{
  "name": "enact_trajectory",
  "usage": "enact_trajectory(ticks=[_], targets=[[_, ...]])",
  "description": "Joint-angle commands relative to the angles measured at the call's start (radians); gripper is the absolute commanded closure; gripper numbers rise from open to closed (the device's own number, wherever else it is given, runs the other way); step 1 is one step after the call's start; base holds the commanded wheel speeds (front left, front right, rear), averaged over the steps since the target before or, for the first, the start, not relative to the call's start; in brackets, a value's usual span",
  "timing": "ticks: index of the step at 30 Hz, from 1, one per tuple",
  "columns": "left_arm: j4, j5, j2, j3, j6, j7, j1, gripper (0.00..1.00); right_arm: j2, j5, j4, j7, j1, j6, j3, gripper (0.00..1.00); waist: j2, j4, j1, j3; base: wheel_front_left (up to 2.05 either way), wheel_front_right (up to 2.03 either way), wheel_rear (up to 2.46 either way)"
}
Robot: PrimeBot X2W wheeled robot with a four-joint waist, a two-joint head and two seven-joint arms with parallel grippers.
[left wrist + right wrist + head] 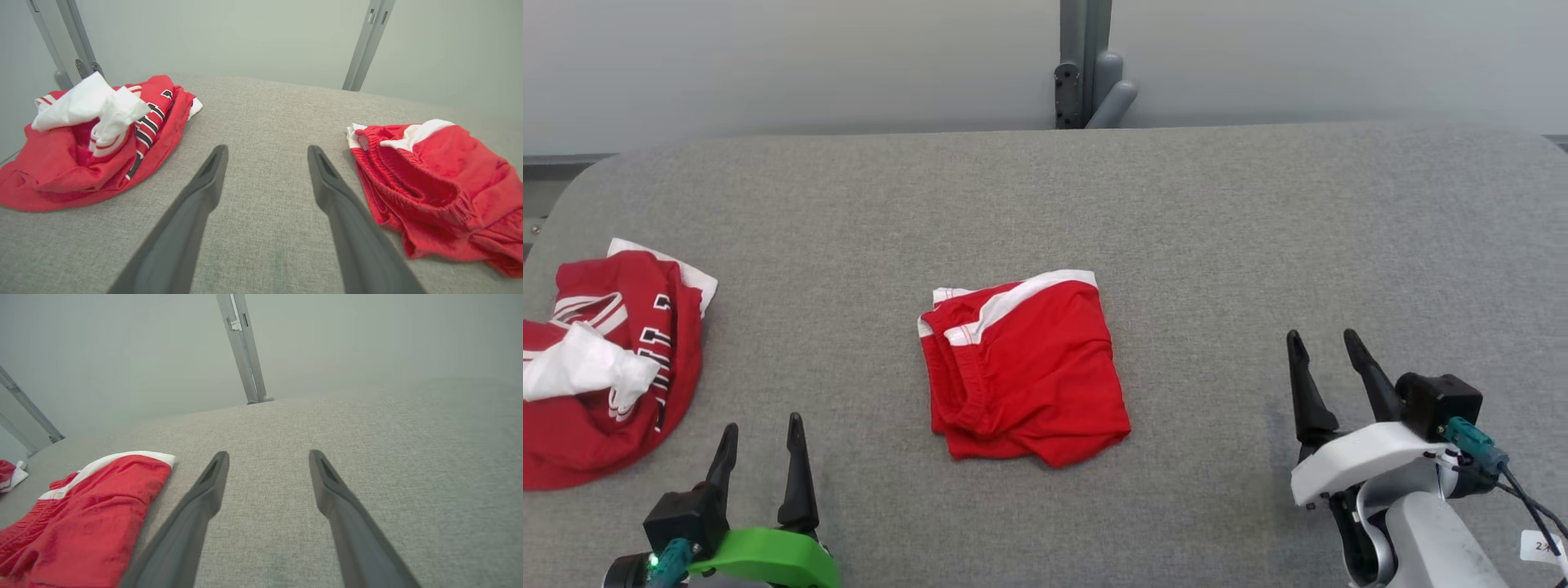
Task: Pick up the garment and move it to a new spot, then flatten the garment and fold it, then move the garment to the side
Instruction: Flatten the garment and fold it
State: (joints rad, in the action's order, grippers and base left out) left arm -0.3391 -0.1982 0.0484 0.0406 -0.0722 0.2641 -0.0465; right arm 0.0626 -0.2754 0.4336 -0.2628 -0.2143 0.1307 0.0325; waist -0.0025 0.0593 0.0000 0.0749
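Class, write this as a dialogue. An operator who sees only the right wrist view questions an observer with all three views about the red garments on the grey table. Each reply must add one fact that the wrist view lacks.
Operator: I see folded red shorts at my left edge. Is the left tool near them?
Observer: No. It is open over bare table, to the left of the shorts and clear of them.
Operator: What lies beyond them, far to my left?
Observer: A crumpled red jersey with black lettering and white fabric bunched on top, near the table's left edge.
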Motion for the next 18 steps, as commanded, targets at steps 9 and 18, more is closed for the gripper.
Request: enact_trajectory(ticks=[9, 18], targets=[[-0.001, 0.023, 0.004, 0.035, -0.015, 0.0, 0.044, 0.0, -0.011, 0.056, -0.072, -0.003, 0.083, 0.0, 0.014, 0.0, 0.0025, -0.033, 0.0, -0.073, 0.0, 0.0, 0.0], [-0.002, 0.016, 0.004, 0.034, -0.017, 0.0, 0.066, 0.0, -0.01, 0.047, -0.069, -0.003, 0.11, 0.0, 0.047, 0.0, 0.0025, -0.038, 0.0, -0.086, 0.0, 0.0, 0.0]])
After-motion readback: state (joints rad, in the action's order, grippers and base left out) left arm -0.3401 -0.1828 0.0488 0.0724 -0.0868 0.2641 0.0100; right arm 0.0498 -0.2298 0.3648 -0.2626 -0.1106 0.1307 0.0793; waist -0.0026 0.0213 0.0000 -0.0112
